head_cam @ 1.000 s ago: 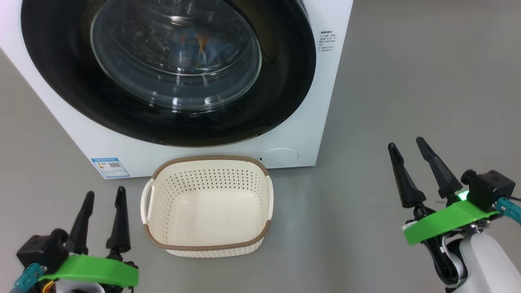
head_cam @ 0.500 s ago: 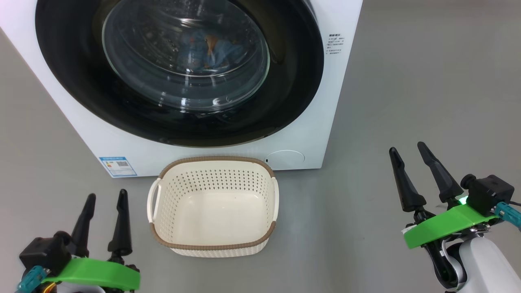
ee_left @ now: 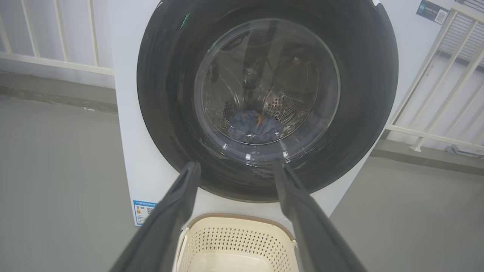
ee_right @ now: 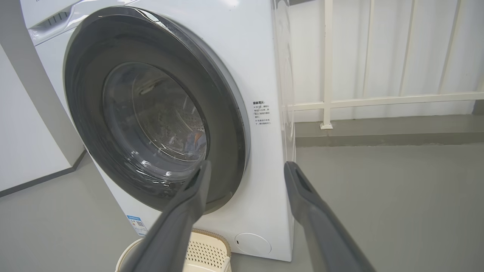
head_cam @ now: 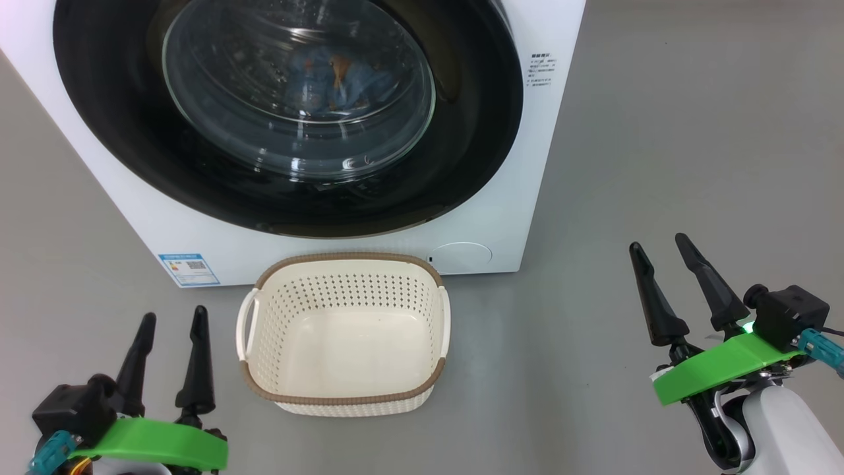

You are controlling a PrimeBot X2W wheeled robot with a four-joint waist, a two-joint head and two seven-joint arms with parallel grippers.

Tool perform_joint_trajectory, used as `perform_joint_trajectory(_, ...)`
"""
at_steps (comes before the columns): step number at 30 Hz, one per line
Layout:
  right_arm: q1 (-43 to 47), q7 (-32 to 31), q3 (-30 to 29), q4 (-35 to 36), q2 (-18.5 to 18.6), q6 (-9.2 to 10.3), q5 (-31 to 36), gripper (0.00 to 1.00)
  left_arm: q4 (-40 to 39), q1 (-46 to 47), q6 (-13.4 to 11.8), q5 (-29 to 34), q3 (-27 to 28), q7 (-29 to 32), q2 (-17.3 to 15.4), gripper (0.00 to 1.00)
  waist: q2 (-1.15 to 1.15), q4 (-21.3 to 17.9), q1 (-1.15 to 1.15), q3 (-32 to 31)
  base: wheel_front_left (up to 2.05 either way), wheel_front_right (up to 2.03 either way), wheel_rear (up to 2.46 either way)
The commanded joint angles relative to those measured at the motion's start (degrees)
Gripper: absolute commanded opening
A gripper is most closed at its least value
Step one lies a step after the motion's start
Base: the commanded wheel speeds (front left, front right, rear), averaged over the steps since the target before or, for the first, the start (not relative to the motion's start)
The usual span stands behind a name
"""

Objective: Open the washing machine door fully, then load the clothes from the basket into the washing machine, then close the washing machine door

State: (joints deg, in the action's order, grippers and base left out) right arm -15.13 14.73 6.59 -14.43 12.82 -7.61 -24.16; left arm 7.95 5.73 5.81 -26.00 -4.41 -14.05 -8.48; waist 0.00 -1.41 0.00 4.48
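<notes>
The white washing machine (head_cam: 501, 198) stands ahead with its round black door (head_cam: 461, 152) closed flat against the front. Through the glass window the light blue clothes (head_cam: 333, 79) with orange prints lie inside the drum; the left wrist view shows the clothes (ee_left: 253, 124) too. The cream basket (head_cam: 343, 330) sits on the floor before the machine, with nothing inside it. My left gripper (head_cam: 170, 318) hangs open left of the basket. My right gripper (head_cam: 659, 241) is open well to the right, away from the machine. Both hold nothing.
Grey floor (head_cam: 692, 132) spreads to the right of the machine. A white railing (ee_right: 378, 100) runs along the wall behind it, and more railing (ee_left: 446, 60) stands at its other side. A blue label sticker (head_cam: 188, 268) marks the machine's lower left corner.
The head view has shifted slightly, so the machine and basket sit a little further right in the picture. The right gripper has sunk a little. Both grippers stay open.
</notes>
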Motion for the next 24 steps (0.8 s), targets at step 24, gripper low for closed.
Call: perform_joint_trajectory(24,0.0,0.3,1.1,1.2,-0.1,0.12,1.0,1.0,-1.5,1.2,-0.6,0.6,1.3,-0.6,-1.9,1.0,0.0,-0.1,0.0,0.6,0.0,0.0,0.0)
